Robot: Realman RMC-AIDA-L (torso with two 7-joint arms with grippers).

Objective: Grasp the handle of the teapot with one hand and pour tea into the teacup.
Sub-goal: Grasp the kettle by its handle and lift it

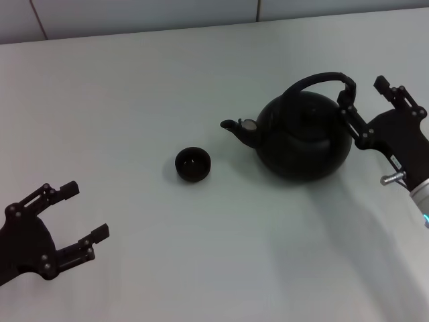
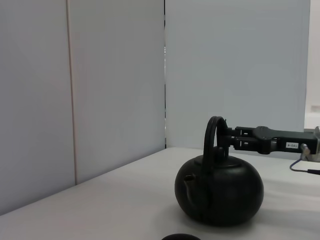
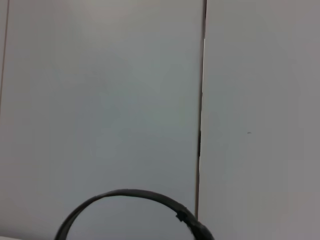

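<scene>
Right gripper [image 1: 365, 100] (fingers spread) beside teapot [image 1: 305, 134] handle [image 1: 322, 79].

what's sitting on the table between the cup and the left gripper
Nothing: in the head view, only bare table separates the cup from the left gripper.

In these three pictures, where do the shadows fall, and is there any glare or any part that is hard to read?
Head view: the teapot casts a soft shadow on the table toward the front edge; the teacup casts almost none. A small bright spot sits on the spout. Left wrist view: even light, the pot reads nearly as a silhouette. Right wrist view: only the handle shows, against a plain wall.
</scene>
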